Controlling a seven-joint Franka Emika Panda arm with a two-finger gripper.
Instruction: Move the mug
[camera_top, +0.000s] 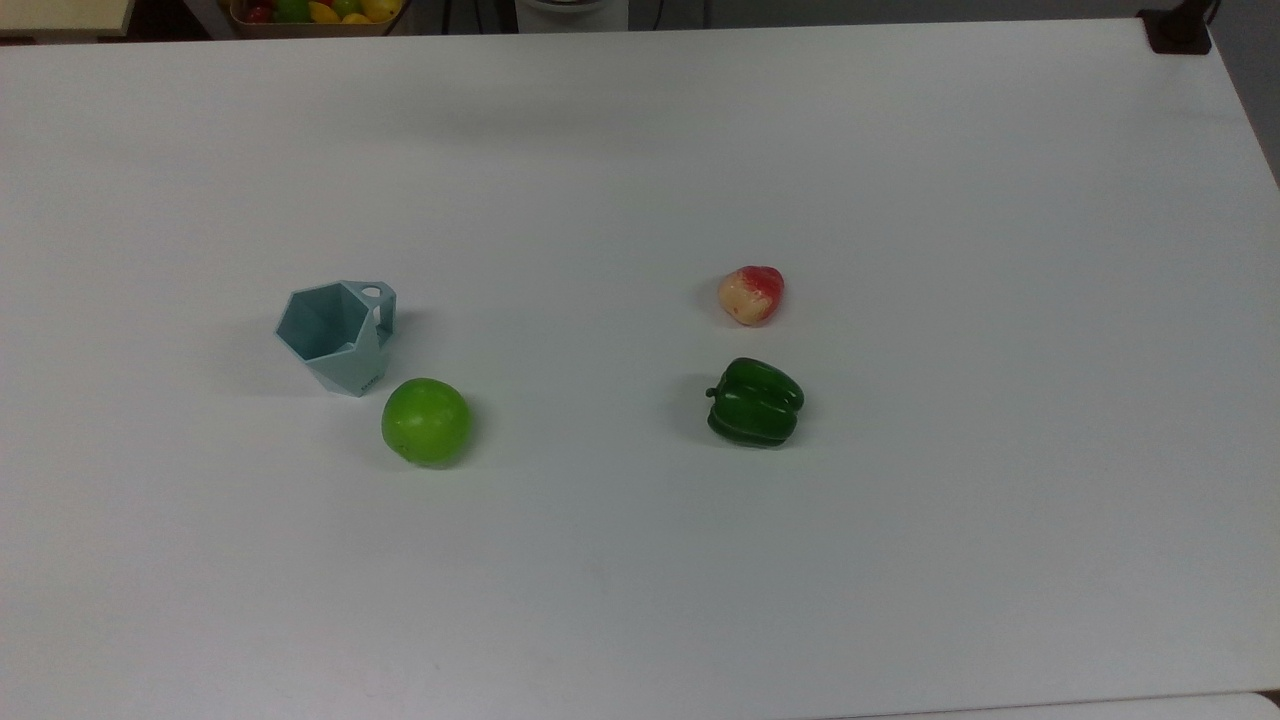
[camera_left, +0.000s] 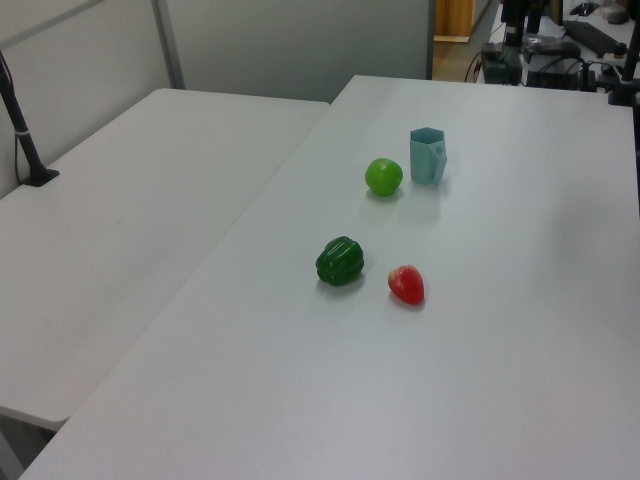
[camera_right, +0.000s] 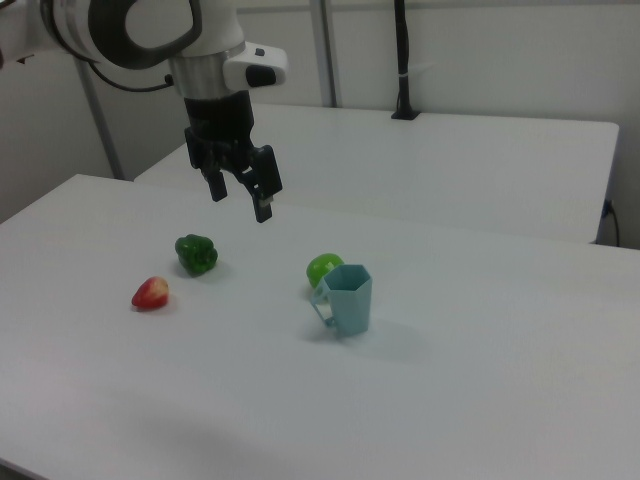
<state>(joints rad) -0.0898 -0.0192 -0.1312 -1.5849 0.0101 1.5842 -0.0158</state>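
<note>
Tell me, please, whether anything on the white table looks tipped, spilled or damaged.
Nothing stands out: the pale teal faceted plastic mug stands upright beside the round green apple, apart from the green bell pepper and red-and-cream strawberry.

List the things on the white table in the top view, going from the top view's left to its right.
mug → green apple → strawberry. The green bell pepper lies just below the strawberry and shares its stretch of the picture, so its place next to it is unclear.
</note>
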